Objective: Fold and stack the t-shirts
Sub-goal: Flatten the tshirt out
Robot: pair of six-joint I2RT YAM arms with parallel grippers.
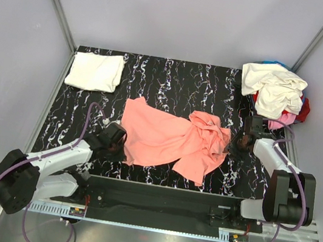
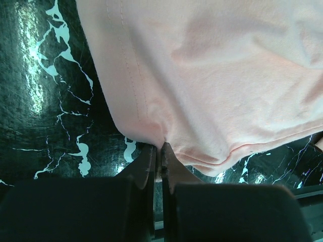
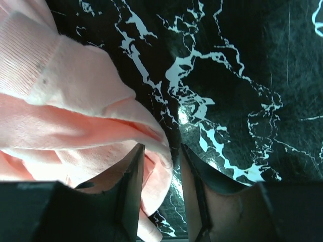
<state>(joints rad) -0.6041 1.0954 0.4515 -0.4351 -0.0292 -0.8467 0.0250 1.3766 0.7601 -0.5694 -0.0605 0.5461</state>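
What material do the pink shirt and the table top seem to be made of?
Pink shirt: soft knit cloth, probably cotton, matte; it wrinkles and shows a stitched hem. Table top: black with white veins like marble, glossy with glare; real stone or a print, I cannot tell.

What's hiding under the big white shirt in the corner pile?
Under the cream-white shirt peek bits of a red one, a pink one and a blue one. The rest of the pile is covered, so more can't be told.

Spread shirt (image 1: 168, 137) mid-table (image 1: 174, 77), folded shirt (image 1: 95, 71) far-left, shirt pile (image 1: 275, 90) far-right.
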